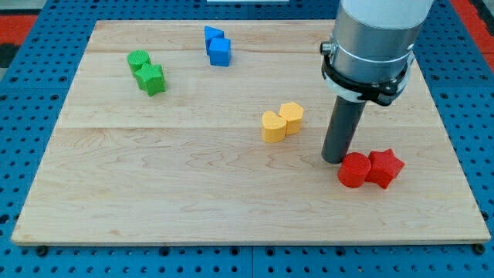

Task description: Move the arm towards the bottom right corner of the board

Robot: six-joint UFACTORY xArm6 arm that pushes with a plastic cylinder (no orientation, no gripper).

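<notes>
Paired green [147, 72], blue [218, 46], yellow [281, 121] and red blocks [370, 168] lie scattered.

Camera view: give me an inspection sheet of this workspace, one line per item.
Surface: wooden board, flat, lying on a blue pegboard.
Job's things: my tip rests on the board in its right half, just left of the red cylinder; whether they touch cannot be told. The board's bottom right corner lies below and to the right of the red pair.
Clutter: red star against the red cylinder; two yellow blocks touching near the centre; two green blocks at the view's top left; two blue blocks at the top.
Gripper: none fitted; only the rod.
Cables: nothing seen.
Surroundings: red strips at the view's top corners.
</notes>
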